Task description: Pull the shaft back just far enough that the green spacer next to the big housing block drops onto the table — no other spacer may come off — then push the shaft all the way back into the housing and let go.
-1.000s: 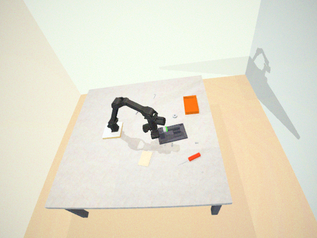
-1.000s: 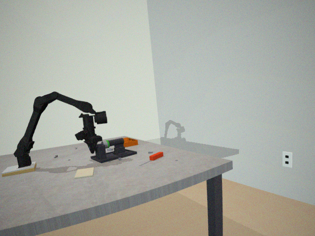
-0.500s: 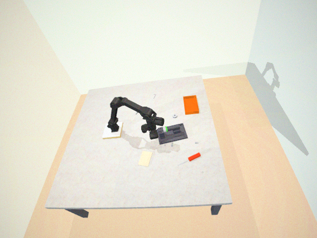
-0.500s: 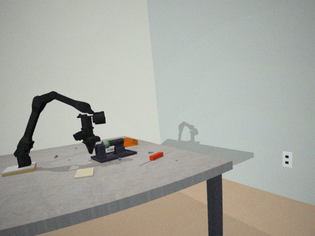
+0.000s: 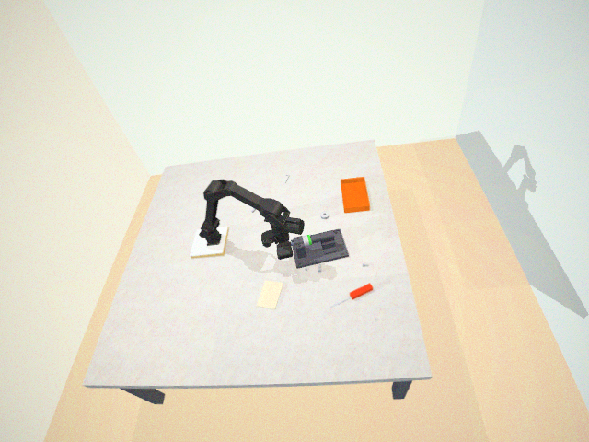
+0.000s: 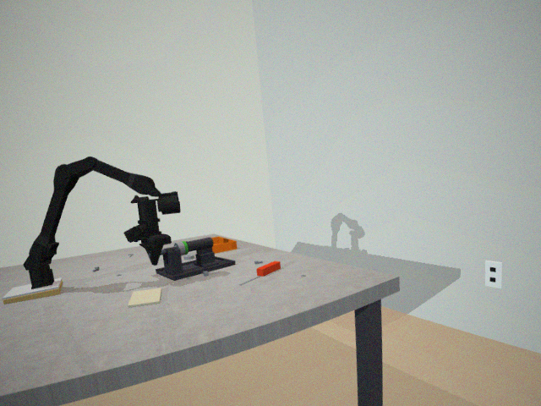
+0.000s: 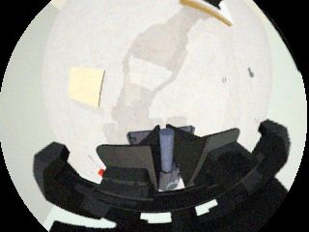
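My gripper (image 6: 155,260) (image 7: 162,127) is shut on the shaft (image 7: 166,151), holding its free end just outside the near support of the dark fixture. The fingers point down. The green spacer (image 5: 309,239) (image 6: 185,247) is still up on the shaft line, against the near end of the big dark housing block (image 5: 325,237) (image 6: 199,244). A whitish spacer (image 5: 305,240) (image 6: 178,248) sits beside it, between the green one and the near support (image 6: 172,260). No green spacer shows on the table. The shaft's inner part is hidden by the spacers and housing.
The fixture stands on a dark base plate (image 5: 304,262) (image 6: 176,277). An orange tray (image 5: 355,195) lies behind it to the right. A red-handled screwdriver (image 5: 361,291) (image 6: 268,268), a pale yellow pad (image 5: 270,295) (image 6: 144,297), a grey ring (image 5: 325,215) and small parts lie around.
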Controlling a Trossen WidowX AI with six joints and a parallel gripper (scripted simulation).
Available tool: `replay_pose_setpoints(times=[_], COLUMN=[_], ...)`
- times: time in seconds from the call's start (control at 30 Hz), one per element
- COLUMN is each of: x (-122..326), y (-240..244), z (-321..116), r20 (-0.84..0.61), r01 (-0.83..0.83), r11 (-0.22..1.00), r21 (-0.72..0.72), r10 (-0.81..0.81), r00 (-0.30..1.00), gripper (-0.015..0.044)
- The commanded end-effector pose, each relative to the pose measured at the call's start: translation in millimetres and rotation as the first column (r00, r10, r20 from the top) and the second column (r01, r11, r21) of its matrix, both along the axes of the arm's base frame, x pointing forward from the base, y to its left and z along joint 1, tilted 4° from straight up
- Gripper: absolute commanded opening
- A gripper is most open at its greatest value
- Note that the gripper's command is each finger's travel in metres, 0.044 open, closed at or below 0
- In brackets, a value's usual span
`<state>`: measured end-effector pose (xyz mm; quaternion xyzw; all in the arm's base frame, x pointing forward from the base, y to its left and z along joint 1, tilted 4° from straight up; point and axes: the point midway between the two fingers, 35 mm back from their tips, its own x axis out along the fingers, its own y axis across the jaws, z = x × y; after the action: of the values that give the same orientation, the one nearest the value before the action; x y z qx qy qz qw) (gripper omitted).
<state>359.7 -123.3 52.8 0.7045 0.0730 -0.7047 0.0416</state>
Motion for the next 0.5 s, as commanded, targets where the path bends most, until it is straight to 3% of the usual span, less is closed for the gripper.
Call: replay_pose_setpoints(times=[0.0, 0.47], x=[-0.6, -2.1], y=[-0.5, -0.7], z=[0.5, 0.4], r20=[0.0, 0.0], r01=[-0.005, -0.005], r11=[1.0, 1.0], r21=[-0.003, -0.003], r10=[0.005, 0.005], r00=[1.0, 1.0], gripper=[0.0, 0.0])
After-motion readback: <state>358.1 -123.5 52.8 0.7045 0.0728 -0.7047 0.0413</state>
